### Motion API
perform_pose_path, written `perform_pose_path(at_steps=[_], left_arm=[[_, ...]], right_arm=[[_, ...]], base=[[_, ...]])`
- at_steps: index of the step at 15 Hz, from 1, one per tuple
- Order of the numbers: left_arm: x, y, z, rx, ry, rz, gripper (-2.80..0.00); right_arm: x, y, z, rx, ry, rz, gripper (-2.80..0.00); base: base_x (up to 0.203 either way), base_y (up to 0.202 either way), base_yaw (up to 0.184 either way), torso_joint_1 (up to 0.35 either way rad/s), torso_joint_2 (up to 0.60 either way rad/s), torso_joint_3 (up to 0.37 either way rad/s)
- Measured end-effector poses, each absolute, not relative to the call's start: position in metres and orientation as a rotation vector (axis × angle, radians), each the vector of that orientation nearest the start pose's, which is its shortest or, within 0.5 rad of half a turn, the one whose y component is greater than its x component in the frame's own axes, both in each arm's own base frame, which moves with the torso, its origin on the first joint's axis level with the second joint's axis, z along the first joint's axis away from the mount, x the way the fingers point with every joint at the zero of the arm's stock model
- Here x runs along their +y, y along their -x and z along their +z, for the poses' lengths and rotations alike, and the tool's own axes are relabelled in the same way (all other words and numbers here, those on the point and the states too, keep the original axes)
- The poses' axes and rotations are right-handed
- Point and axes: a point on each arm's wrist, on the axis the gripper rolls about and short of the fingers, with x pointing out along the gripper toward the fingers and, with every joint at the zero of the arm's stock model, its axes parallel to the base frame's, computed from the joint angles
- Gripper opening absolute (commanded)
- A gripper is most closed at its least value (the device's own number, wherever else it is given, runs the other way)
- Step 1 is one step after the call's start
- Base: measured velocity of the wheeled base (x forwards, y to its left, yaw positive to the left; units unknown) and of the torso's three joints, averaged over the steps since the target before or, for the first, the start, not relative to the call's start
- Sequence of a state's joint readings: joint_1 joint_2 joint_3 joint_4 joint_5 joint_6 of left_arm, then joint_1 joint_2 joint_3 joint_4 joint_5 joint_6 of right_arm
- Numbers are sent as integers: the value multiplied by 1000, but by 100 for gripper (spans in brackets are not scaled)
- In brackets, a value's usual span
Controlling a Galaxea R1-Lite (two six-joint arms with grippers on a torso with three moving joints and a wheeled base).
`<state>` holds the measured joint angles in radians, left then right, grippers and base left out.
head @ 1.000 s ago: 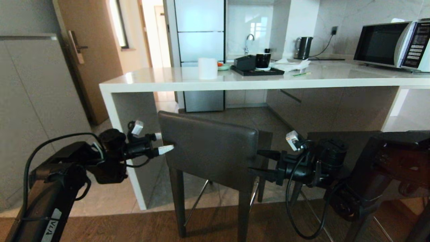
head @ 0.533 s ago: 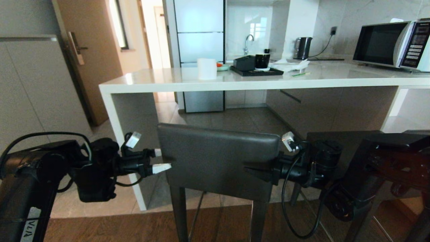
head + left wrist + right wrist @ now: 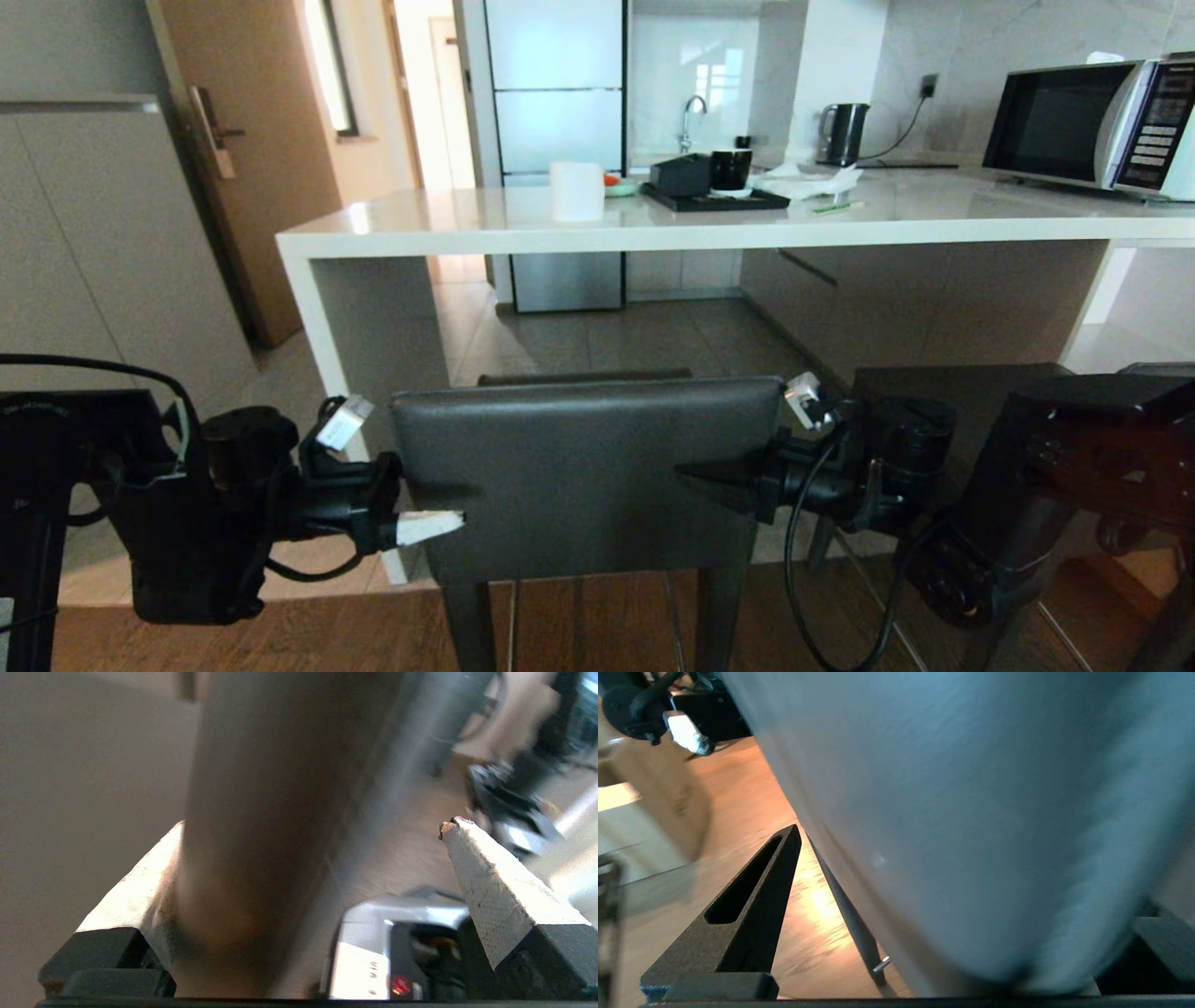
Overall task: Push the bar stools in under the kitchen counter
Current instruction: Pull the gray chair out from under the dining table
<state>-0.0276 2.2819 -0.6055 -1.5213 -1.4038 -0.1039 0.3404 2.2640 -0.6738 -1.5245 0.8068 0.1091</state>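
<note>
Between the two grippers stands the nearer bar stool (image 3: 583,471), its dark grey backrest square to the robot and out in front of the kitchen counter (image 3: 597,231), not yet under the slab. At the backrest's left end sits the left gripper (image 3: 418,509) — jaws spread wide, the padded edge running between them, one white-taped finger (image 3: 495,891) clear of it. At the right end the right gripper (image 3: 714,476) straddles the backrest likewise, jaws apart, one black finger (image 3: 752,905) standing free beside the leather. Beyond the right gripper, further right, the second bar stool (image 3: 943,383) shows only its dark seat — largely hidden by the arm.
</note>
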Motion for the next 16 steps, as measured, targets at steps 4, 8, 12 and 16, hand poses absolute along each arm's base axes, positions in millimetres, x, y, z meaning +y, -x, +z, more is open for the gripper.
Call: perform_pose_path(at_steps=[4, 8, 12, 16], left_arm=[[-38, -314, 40, 210, 179, -1380, 0], [-39, -314, 44, 193, 148, -1248, 0], [-38, -314, 44, 189, 143, -1241, 0], [-37, -311, 46, 182, 131, -1236, 0]], right_arm=[[134, -319, 55, 148, -116, 1146, 0], [134, -314, 60, 145, -115, 1148, 0], [135, -310, 64, 135, -112, 1145, 0], [137, -302, 66, 142, -110, 1159, 0]], base=[[0, 0, 0, 0, 0, 0], [0, 0, 0, 0, 0, 0], [0, 0, 0, 0, 0, 0], [-28, 0, 0, 4, 1, -2]])
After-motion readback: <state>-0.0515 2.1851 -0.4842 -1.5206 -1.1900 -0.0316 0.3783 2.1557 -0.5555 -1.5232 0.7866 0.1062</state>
